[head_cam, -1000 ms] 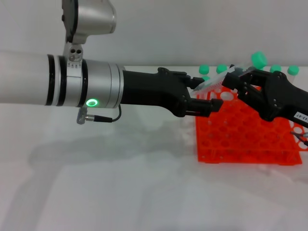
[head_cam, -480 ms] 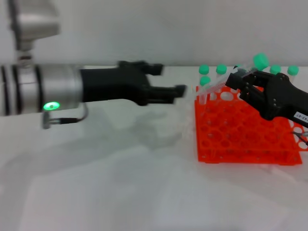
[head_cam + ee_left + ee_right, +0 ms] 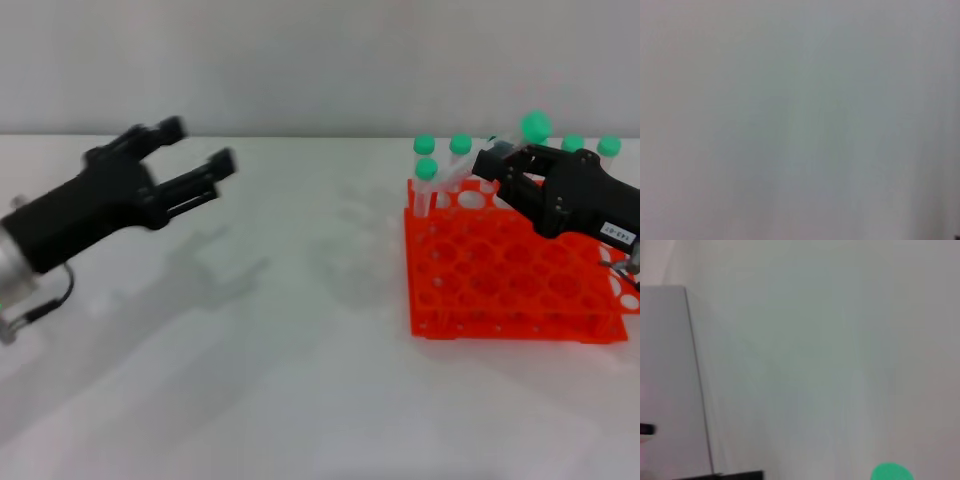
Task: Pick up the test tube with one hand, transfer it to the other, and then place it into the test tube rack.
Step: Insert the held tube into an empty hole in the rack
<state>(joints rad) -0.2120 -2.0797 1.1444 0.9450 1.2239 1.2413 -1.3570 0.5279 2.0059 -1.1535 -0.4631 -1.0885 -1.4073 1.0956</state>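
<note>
The test tube (image 3: 537,127) hangs tilted over the back of the orange-red test tube rack (image 3: 510,285). Its green cap is up and to the right, and its clear body slants down to the left. My right gripper (image 3: 497,166), black with a white label, is shut on the tube's upper part. My left gripper (image 3: 200,146) is far off to the left above the table, open with nothing between its fingers. The left wrist view shows only a blank pale surface. A green round patch (image 3: 891,473) shows at the edge of the right wrist view.
Several other green-capped tubes (image 3: 460,144) stand along the rack's back rows, on both sides of the held tube. The white table (image 3: 300,340) stretches between the two grippers. A grey panel (image 3: 670,380) fills one side of the right wrist view.
My left gripper has drawn back far to the left, away from the tube and rack, with its fingers open. The right gripper still holds the tube and has barely moved.
</note>
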